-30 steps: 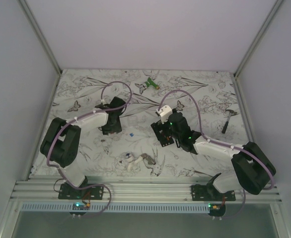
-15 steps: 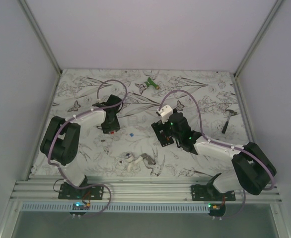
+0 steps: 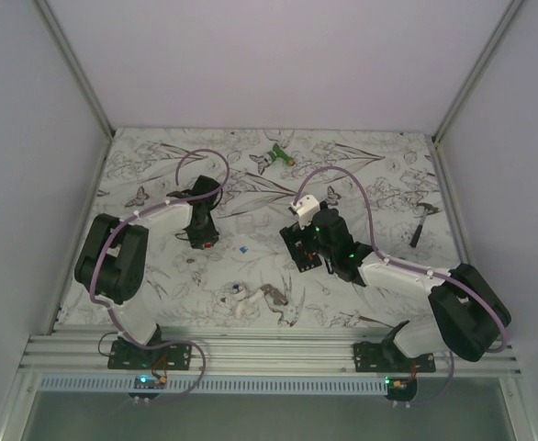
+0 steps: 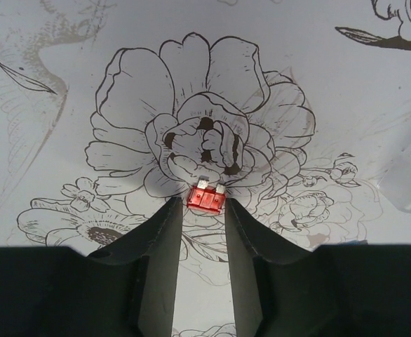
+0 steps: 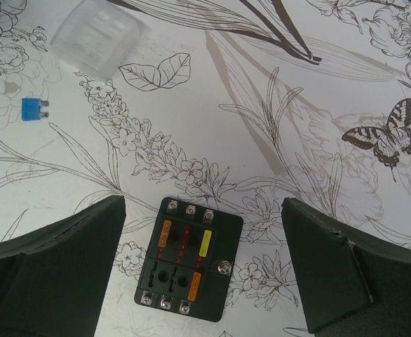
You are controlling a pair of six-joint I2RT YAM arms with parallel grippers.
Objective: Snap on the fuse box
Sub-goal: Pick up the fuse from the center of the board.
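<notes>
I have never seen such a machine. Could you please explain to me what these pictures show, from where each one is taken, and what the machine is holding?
This is a robot with a left arm and a right arm, fixed at the near edge of a table with a flower print. One picture looks down from above and behind the arms. The other two come from a small camera on each wrist, so the dark shapes at the bottom are that arm's own fingers.

The left hand has its fingers on either side of a small red fuse and seems to pinch it. The right hand is wide open and holds nothing; it hangs above the black fuse box.

Also on the table are a blue fuse, a clear plastic piece and a green object.
</notes>
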